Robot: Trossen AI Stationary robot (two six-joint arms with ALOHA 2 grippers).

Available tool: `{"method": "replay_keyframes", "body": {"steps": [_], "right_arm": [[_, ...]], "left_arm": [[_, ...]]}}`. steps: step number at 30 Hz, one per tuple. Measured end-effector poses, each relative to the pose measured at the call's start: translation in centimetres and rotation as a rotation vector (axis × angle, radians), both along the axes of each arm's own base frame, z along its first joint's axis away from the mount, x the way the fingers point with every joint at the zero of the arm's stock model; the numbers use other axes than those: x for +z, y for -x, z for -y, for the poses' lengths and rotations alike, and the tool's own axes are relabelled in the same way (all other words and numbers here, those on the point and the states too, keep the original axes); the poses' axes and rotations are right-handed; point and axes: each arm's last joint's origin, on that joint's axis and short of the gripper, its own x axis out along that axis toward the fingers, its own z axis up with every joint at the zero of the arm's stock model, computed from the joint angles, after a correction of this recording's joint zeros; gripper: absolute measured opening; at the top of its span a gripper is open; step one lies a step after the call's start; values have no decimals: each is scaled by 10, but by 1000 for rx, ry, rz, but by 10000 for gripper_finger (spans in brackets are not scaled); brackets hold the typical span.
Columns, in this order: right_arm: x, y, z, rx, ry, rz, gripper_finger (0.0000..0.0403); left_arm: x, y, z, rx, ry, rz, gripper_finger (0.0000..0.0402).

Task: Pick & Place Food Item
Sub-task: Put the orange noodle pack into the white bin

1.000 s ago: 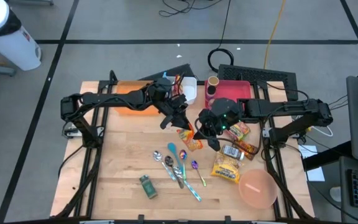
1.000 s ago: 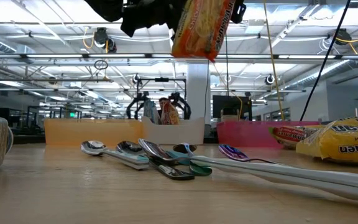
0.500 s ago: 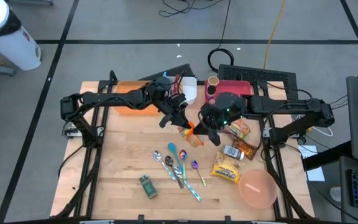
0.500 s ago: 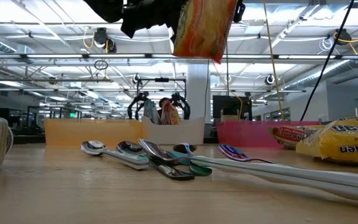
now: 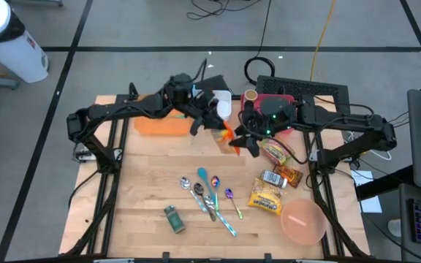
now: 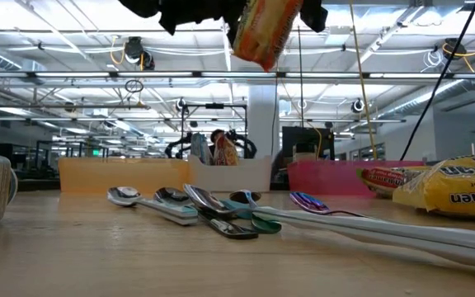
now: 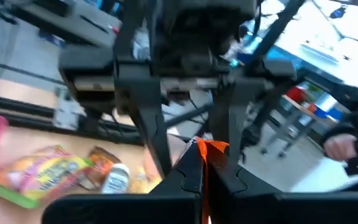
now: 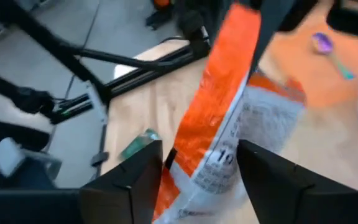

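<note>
An orange and white food packet (image 5: 227, 136) hangs high over the table's far middle, also at the top of the low view (image 6: 262, 29). My left gripper (image 5: 215, 124) reaches in level from the left and is shut on it. My right gripper (image 8: 201, 177) is open. Its fingers (image 8: 135, 180) stand on either side of the packet's lower part (image 8: 219, 143), and I cannot tell whether they touch it. In the high view my right gripper (image 5: 241, 142) sits just right of the packet. My left gripper pinches an orange edge of the packet (image 7: 211, 148) between its two shut fingers, and the edge pokes out just past their tips. The fingers come level from the table's left side. The packet hangs below them, tilted, clear of the table.
Orange (image 5: 159, 126), white (image 5: 222, 107) and pink (image 5: 276, 102) bins line the far edge. Several spoons (image 5: 210, 193) and a green tin (image 5: 174, 218) lie near the front. Snack packets (image 5: 280, 155), a yellow ramen pack (image 5: 267, 197) and a pink bowl (image 5: 303, 221) lie at the right.
My left gripper has risen and gone toward the far edge, carrying the packet up and back from above the spoons. My right gripper has opened, let go of the packet and drawn toward the far edge beside it.
</note>
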Motion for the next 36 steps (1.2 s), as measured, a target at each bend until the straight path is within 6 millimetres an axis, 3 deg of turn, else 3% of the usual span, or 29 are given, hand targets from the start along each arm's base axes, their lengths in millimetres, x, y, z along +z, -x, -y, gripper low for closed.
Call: {"method": "replay_keyframes", "body": {"steps": [8, 18, 36], "right_arm": [[-1, 0, 3, -101, 77, -10, 204], [7, 6, 13, -221, 161, 29, 198], [4, 16, 26, -379, 315, -67, 183]], "left_arm": [[19, 3, -8, 113, -93, -66, 1], [9, 6, -12, 276, -108, -227, 1], [10, 8, -21, 349, -47, -237, 0]]}}
